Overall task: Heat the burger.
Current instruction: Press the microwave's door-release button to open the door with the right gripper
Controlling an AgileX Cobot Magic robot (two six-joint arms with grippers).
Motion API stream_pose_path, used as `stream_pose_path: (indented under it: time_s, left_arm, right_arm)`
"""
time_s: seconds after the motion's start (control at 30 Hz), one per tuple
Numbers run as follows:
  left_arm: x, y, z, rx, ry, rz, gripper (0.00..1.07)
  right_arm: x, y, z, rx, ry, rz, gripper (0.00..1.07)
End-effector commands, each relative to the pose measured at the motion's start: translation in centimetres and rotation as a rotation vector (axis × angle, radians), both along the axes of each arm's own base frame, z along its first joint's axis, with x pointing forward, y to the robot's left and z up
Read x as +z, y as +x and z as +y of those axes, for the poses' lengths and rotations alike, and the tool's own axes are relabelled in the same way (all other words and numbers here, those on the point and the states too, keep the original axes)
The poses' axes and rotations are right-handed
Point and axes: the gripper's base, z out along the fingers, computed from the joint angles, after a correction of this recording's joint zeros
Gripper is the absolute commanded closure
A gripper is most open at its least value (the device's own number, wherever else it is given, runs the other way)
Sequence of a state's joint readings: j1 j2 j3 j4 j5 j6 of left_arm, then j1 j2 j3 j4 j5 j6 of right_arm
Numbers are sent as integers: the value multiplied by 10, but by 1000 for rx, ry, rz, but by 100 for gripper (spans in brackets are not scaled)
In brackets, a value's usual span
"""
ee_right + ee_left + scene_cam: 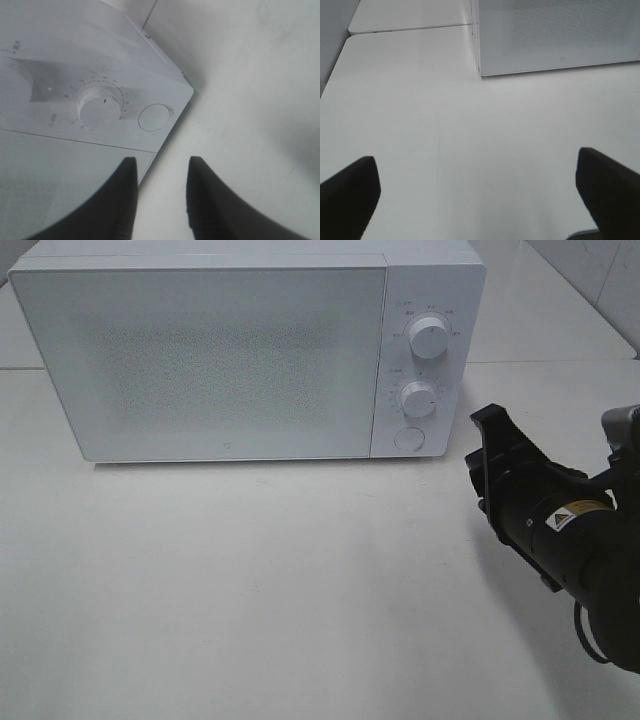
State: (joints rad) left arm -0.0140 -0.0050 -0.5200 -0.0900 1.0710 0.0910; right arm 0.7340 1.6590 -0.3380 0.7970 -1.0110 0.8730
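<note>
Right claw (161,161), narrowly spread and empty, aims low at the microwave (200,360).

On table (250,590), toward rear: microwave (230,350). On microwave's right panel, top to bottom: upper knob (428,337), lower knob (418,398), round button (408,438). Just right of microwave's front right corner: right gripper (482,435)

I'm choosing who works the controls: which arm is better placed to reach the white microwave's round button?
Right, most likely. The right gripper hangs close to the white microwave's round button and dials. The left gripper faces the microwave's opposite end.
</note>
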Motion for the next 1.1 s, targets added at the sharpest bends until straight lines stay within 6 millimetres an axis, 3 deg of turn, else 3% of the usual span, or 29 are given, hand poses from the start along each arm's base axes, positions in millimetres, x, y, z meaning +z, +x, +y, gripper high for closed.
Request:
stream_pose_path:
  time_s: [0.03,0.07,0.13,0.2,0.6,0.77,0.87,1.1]
  left_arm:
    - [0,-2,-1,2,-10,-14,6]
    - [0,-2,-1,2,-10,-14,6]
    - [0,-2,-1,2,-10,-14,6]
    - [0,-2,-1,2,-10,-14,6]
    - [0,-2,-1,2,-10,-14,6]
    - [0,-2,-1,2,-10,-14,6]
    - [0,-2,-1,2,-10,-14,6]
    - [0,-2,-1,2,-10,-14,6]
  right_arm:
    - [2,0,6,-32,211,9,95]
    - [2,0,6,-32,211,9,95]
    - [2,0,6,-63,265,15,106]
    - [-1,1,5,-76,264,13,107]
    - [-19,23,21,-123,304,20,107]
    - [-29,44,37,-117,321,16,107]
    - [-31,47,39,-108,328,18,107]
    - [-39,76,39,-113,377,7,107]
